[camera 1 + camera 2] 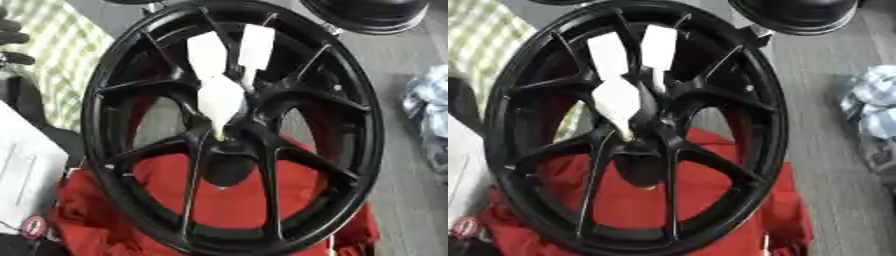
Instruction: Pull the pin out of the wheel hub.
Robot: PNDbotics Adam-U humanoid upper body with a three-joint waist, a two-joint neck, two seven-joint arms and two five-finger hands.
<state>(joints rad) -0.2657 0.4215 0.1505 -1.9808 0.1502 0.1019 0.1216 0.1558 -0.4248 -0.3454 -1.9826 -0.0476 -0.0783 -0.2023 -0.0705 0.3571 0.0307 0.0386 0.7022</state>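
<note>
wheel hub: black spoked rim leaning on a red cloth, filling my view
pin: can't pick it out; some white pieces cover the hub centre
hands: only one shows, at the left edge, so can't tell which is nearer

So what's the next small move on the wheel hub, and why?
Probably bring a hand in toward the white pointed piece at the centre of the black wheel; it is likely the pin. It sits against the hub, and the only robot hand that shows is off at the left edge, so nothing is grasped yet.
</note>
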